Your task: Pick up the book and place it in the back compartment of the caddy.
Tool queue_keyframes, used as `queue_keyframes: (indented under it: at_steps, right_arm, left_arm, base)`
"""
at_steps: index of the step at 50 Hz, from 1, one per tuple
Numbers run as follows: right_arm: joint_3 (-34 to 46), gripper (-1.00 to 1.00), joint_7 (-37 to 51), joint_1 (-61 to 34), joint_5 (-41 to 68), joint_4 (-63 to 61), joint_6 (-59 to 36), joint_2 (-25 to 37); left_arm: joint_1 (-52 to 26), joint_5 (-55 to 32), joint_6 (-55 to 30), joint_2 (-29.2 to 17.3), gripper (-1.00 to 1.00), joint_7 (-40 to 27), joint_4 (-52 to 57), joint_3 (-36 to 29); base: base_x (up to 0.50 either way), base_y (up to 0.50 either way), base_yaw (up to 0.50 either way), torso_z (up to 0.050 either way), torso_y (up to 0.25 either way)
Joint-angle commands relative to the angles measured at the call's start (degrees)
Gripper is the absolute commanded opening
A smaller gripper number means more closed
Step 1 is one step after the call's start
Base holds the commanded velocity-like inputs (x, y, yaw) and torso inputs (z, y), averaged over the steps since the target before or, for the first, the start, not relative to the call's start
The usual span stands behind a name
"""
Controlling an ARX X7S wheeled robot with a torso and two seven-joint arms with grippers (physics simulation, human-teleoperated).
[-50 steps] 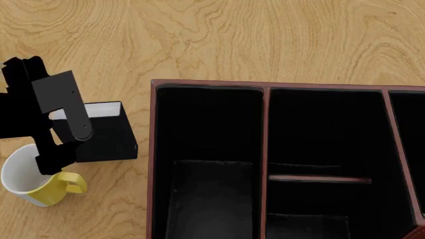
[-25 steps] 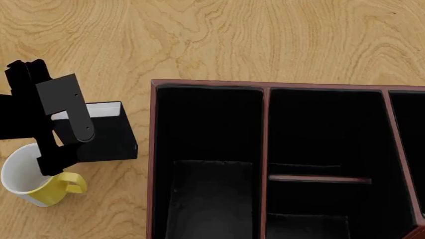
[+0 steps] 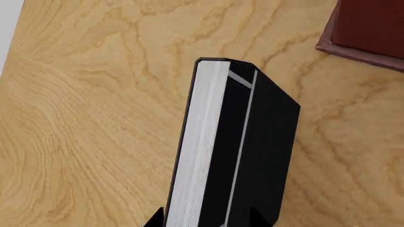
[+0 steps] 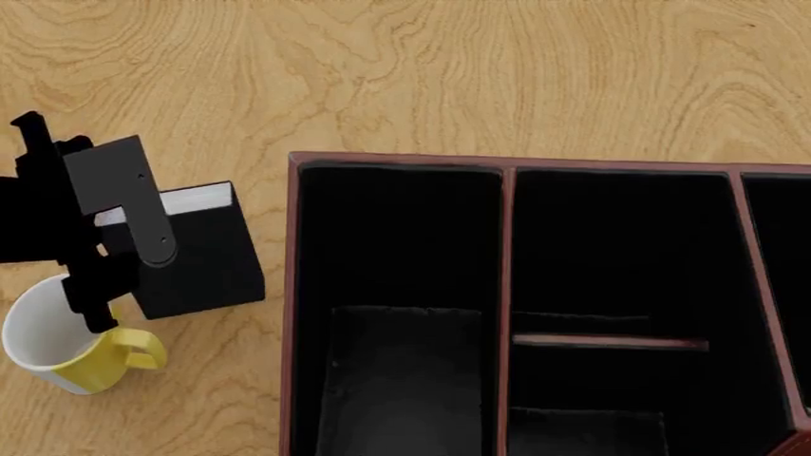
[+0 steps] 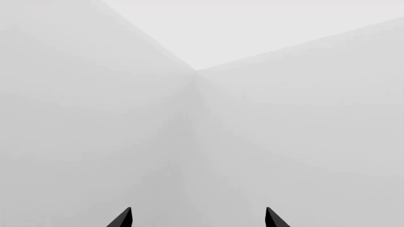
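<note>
1. The left gripper (image 4: pixel 127 252) is clamped on the book (image 4: pixel 197 252) at the left edge of the head view, with one black finger lying across the book's near cover.
2. In the left wrist view the book (image 3: pixel 237 146) fills the centre, its white page edges and black cover running away from the camera, and the two finger tips (image 3: pixel 154 218) show on either side of its near end.
3. The book sits tilted rather than square to the caddy (image 4: pixel 507 171), its white page edge turned toward the far side of the bench (image 4: pixel 443 66); whether it is clear of the bench or only tipped on it is hard to tell from these views.
4. The book is just left of the caddy's left wall, outside the box and not touching it.
5. A white mug with a yellow handle (image 4: pixel 64 347) stands on the bench just in front of the book, partly hidden by the left arm.
6. The caddy is a reddish-brown box with a black lining; its middle column is split by a low crossbar (image 4: pixel 609 340), and the back compartment (image 4: pixel 621 247) lies beyond that bar.
7. The right gripper (image 5: pixel 197 220) is spread wide, its two dark tips well apart with only pale grey background between them, and it grasps nothing.
</note>
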State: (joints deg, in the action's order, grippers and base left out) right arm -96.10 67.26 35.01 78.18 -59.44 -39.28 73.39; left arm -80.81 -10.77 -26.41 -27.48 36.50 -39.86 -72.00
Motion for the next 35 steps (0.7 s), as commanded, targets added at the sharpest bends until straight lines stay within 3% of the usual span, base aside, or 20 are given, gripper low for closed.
queue_keyframes:
  at_steps: [1,35]
  right_arm:
    - [-0.3,1.0,-0.1,0.1,0.0,-0.1,0.0,-0.3]
    - [-2.3,1.0,-0.7,0.8,0.7,-0.2,0.5,-1.2]
  left_arm:
    - [0.6,2.8,1.4,1.4,-1.0,-0.6,-1.4,3.3]
    - [-5.1,0.9,-0.9,-1.4,-1.0,0.1,6.7,6.9]
  base:
    - [0.01,0.0,0.0,0.0,0.0]
    - [0.0,0.0,0.0,0.0,-0.001]
